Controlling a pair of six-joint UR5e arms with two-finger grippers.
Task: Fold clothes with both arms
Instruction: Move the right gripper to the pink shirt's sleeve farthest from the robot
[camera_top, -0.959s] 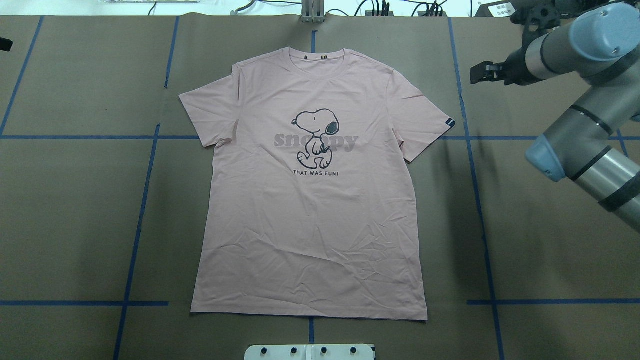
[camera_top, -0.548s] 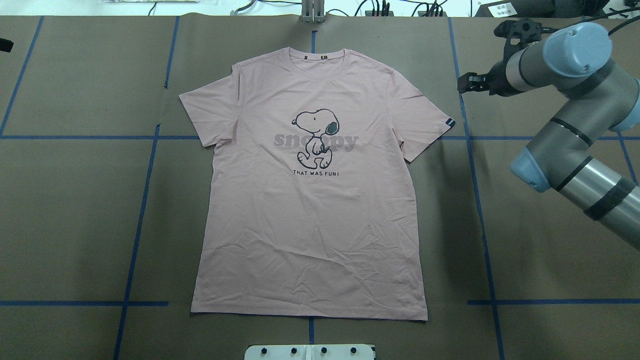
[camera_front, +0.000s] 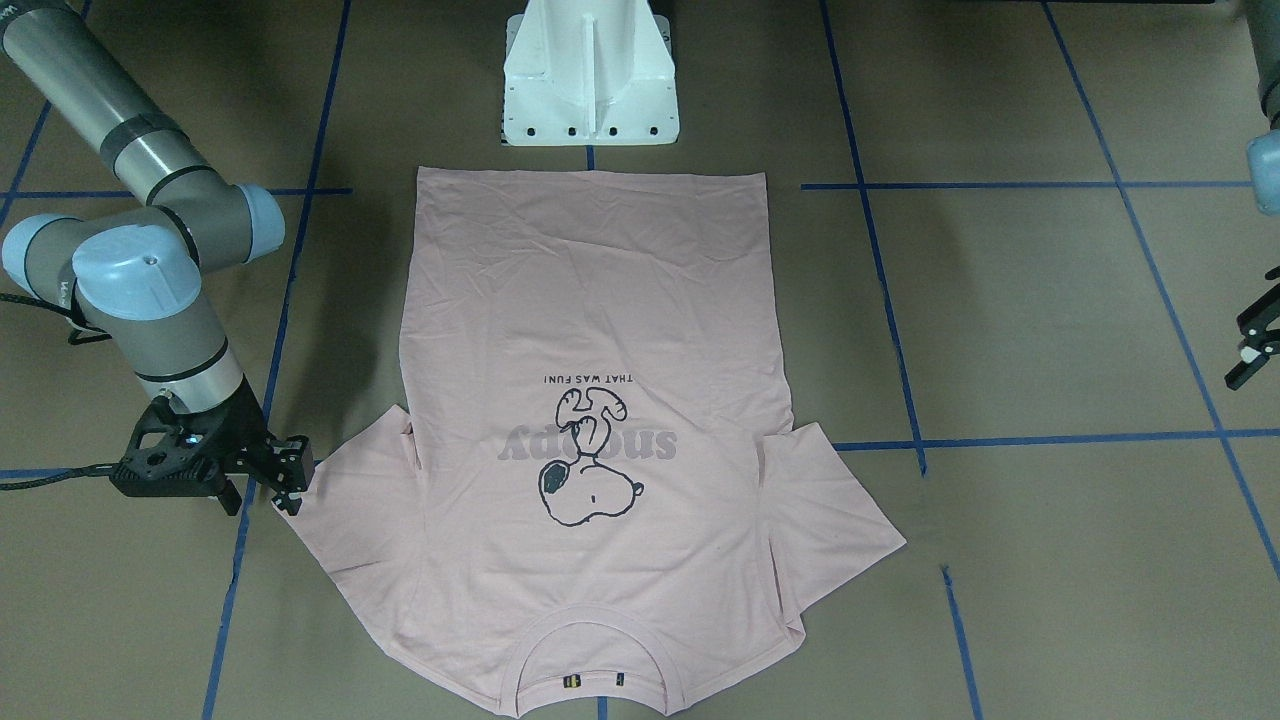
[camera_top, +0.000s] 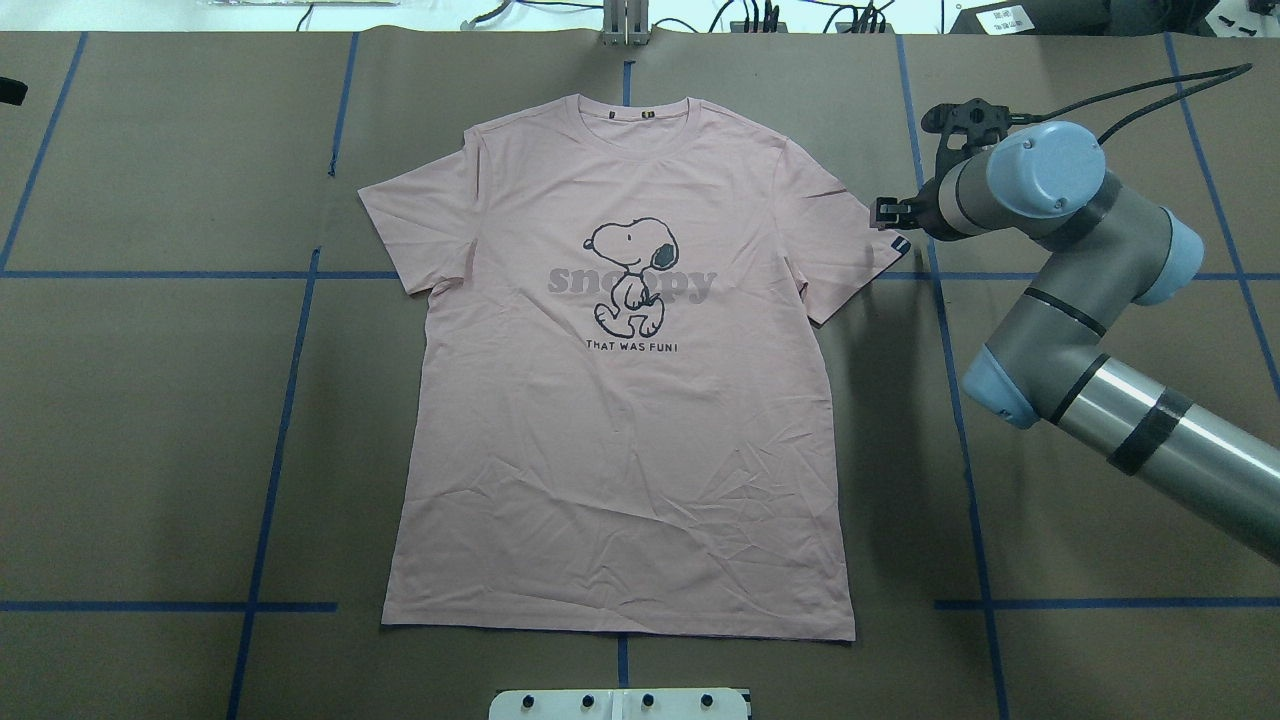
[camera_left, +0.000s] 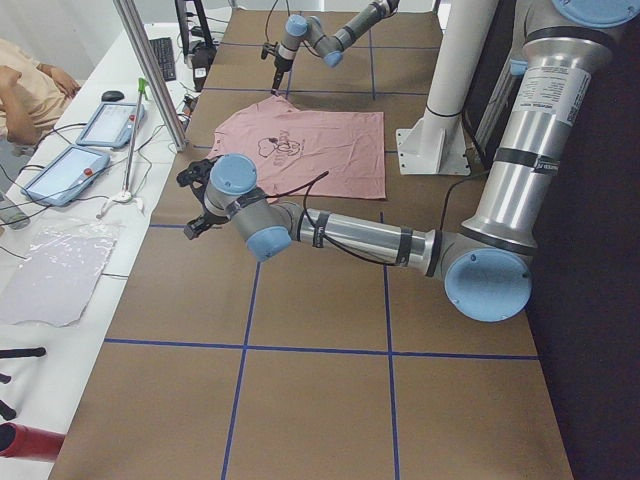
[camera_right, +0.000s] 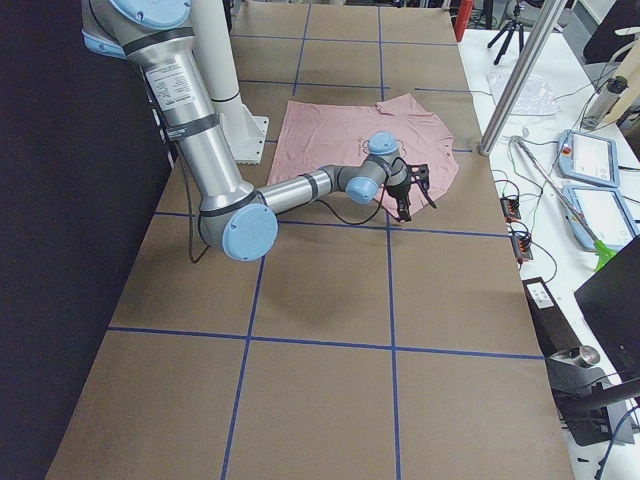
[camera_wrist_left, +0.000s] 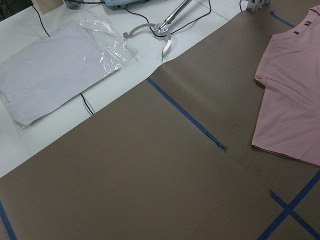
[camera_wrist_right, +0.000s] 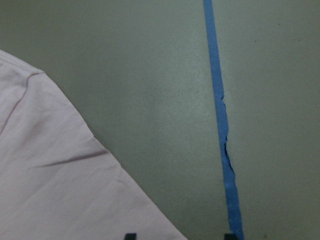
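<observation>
The pale pink T-shirt (camera_top: 620, 430) lies flat on the brown table with its front up and its collar at the far side. It also shows in the front-facing view (camera_front: 590, 300). My right gripper (camera_top: 884, 213) is open and low at the outer edge of the shirt's right sleeve, just by the black sleeve tag (camera_top: 899, 245). In the right wrist view the sleeve (camera_wrist_right: 60, 190) fills the lower left, with two fingertips apart at the bottom edge. My left gripper (camera_front: 1248, 352) is open and empty, far off the shirt near the table's left end.
Blue tape lines (camera_top: 950, 400) cross the brown paper. The white pedestal (camera_front: 590, 80) stands at the shirt's hem side. Beyond the table's far edge lie a plastic bag (camera_wrist_left: 60, 70), tablets (camera_left: 105, 125) and a metal pole (camera_left: 150, 70). A person sits there.
My right arm has swung left and nearer, bringing its gripper from past the blue tape line to the sleeve's edge. The shirt has not moved.
</observation>
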